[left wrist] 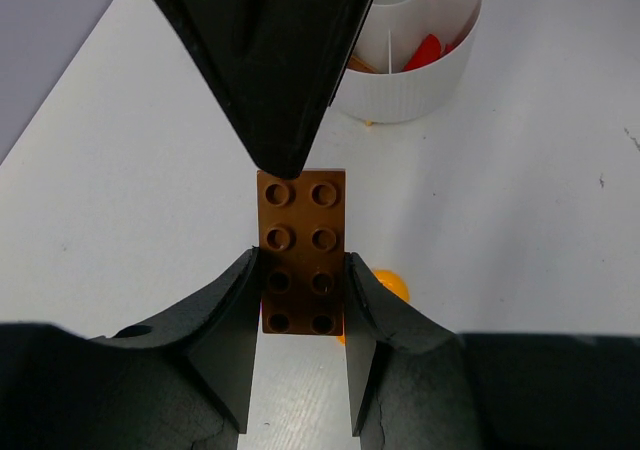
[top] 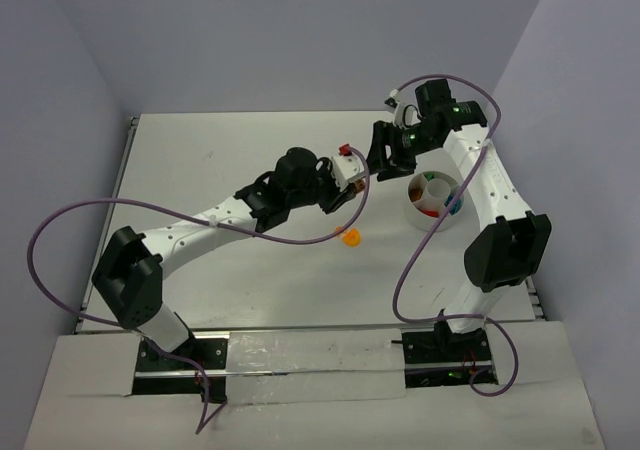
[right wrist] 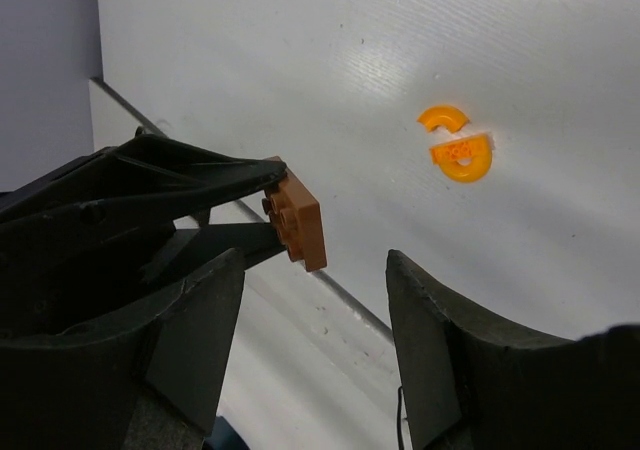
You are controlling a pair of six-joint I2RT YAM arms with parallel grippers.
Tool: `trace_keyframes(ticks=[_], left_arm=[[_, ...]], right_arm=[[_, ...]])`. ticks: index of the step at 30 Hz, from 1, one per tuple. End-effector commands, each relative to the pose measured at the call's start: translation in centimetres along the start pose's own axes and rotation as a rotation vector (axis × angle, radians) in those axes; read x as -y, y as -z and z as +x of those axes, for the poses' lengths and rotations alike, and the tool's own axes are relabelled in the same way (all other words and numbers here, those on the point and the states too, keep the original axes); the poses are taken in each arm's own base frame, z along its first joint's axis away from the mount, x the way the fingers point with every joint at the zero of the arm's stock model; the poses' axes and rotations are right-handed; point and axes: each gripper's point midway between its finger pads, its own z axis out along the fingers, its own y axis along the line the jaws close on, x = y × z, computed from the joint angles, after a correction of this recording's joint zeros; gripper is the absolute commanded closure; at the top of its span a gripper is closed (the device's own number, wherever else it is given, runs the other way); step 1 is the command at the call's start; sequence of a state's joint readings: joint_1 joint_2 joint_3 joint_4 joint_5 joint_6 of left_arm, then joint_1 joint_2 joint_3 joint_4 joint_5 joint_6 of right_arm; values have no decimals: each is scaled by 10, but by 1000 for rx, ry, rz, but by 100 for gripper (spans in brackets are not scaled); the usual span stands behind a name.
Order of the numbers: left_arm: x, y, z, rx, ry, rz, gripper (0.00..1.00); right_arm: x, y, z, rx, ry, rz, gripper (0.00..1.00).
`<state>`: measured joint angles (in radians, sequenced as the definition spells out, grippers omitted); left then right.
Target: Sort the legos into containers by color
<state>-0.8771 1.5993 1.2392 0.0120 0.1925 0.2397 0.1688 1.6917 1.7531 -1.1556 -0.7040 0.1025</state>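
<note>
My left gripper (left wrist: 303,275) is shut on a brown 2x4 plate (left wrist: 303,232), gripped by its long sides and held above the table. In the right wrist view the same plate (right wrist: 300,225) sticks out from the left gripper's fingers (right wrist: 170,185). My right gripper (right wrist: 315,270) is open and empty, right next to the plate; one of its fingers (left wrist: 270,60) hangs just above the plate's far end. The white divided bowl (top: 420,215) stands just right of both grippers (top: 345,190) (top: 385,155) and holds red, teal and orange pieces (left wrist: 425,52). Two orange curved pieces (right wrist: 462,158) (right wrist: 443,118) lie on the table.
The orange pieces (top: 349,236) lie just below the left gripper in the top view. The right arm's purple cable loops past the bowl. Walls close the table at the back and sides.
</note>
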Motion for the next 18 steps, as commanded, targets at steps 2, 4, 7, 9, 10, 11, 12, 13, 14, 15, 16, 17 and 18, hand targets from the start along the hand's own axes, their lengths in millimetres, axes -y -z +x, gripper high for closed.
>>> trace_keyframes(ticks=[2,4,7,9,10,11,12,13,14,15,16,17,18], left_arm=[[-4,-1,-50,126,-32,-27,100],[-3,-1,-53,133,-36,-31,100],[-3,-1,-56,143,-41,-35,100],[-4,0,-59,154,-43,-39,100],[-3,1,-62,161,-45,-39,100],[-3,1,-62,163,-45,-38,100],[-3,0,-63,165,-42,-38,100],[-4,0,-63,167,-41,-40,100],[-4,0,-63,168,-41,-41,100],[-4,0,-64,172,-39,-46,100],[-4,1,-64,175,-39,-47,100],[-5,1,-64,176,-39,-50,100],[-5,1,-64,175,-37,-51,100]], right_arm=[[-12,5,7,-14,31,-42,36],[-13,4,8,-20,31,-48,38],[-15,4,10,-29,37,-66,45],[-18,4,11,-36,45,-82,50],[-20,5,12,-39,46,-88,51],[-22,6,12,-39,53,-97,53],[-25,7,13,-44,51,-117,55],[-27,7,14,-47,52,-126,59],[-29,7,16,-51,50,-137,60],[-31,8,17,-56,54,-151,61],[-33,9,19,-61,55,-160,61],[-33,9,20,-64,53,-165,61],[-34,9,22,-69,52,-168,61]])
